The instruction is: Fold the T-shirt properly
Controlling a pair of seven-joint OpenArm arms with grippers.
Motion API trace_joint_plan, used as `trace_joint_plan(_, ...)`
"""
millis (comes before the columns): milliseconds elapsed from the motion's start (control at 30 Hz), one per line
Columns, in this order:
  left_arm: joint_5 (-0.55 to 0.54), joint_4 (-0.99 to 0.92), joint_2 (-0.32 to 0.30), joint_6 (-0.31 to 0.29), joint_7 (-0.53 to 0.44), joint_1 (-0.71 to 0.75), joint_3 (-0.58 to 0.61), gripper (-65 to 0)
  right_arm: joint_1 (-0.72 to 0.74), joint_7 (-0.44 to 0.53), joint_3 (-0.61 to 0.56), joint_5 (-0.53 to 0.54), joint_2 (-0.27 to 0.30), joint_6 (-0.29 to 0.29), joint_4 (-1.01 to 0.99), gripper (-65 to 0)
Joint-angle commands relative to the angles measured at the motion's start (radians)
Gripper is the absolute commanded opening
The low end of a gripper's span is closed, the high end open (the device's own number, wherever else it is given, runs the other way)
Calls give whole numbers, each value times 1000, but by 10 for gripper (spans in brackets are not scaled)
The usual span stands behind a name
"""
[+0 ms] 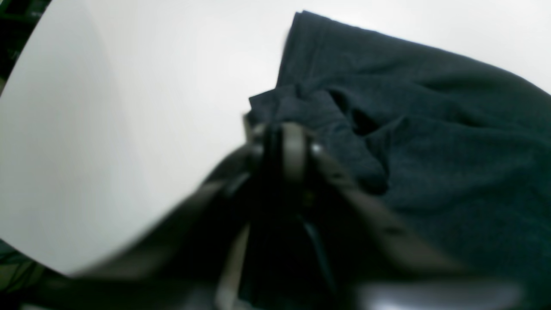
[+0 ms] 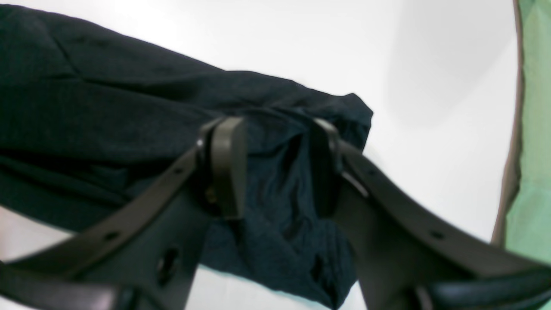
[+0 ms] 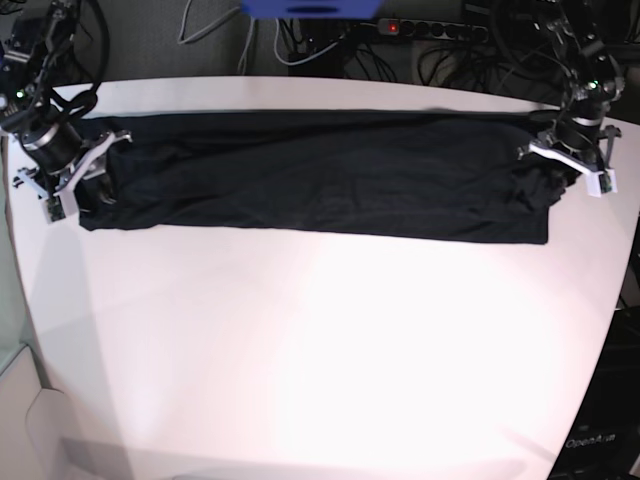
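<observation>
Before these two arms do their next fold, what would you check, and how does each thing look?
1. Long dark navy knit T-shirt lies in one band on the white table: ok.
2. Right gripper open, with cloth between its fingers: ok.
3. Left gripper at the other end, grip on cloth: cannot tell, blurred.
4. Shirt ends flat: not ok, both bunched.
5. Near edge straight: ok.

arms: two, black jointed links with loose black cables | left gripper (image 1: 282, 142): dark, flat, strap-like fingers, blurred up close | right gripper (image 2: 275, 168): dark olive-black fingers with small round holes, flat rectangular pads (image 2: 228, 168) | wrists: white bracket plates at each gripper, seen from the base view
</observation>
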Motion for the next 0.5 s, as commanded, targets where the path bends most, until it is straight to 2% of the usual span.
trace_joint_plan(0, -12, 15, -10, -3, -24, -1, -7, -439, 8, 22, 5, 16, 13, 10, 20, -391)
trace_joint_plan(100, -9, 29, 13, -3, -29, 3, -9, -271, 8, 22, -4, 16, 13, 10, 15, -391)
trace_joint_plan(167, -12, 29, 13, -3, -29, 11, -9, -207, 5, 22, -27, 16, 13, 10, 15, -391)
trace_joint_plan(233, -12, 29, 13, -3, -29, 14, -9, -180, 5, 22, -55, 16, 13, 10, 12, -391)
trace_joint_plan(367, -12, 17, 13, -3, -29, 14, -9, -178, 3, 26, -78, 13, -17, 10, 12, -391)
trace_joint_plan(467, -9, 15, 13, -3, -29, 13, -9, -176, 3, 26, -80, 13, -20, 10, 12, -391)
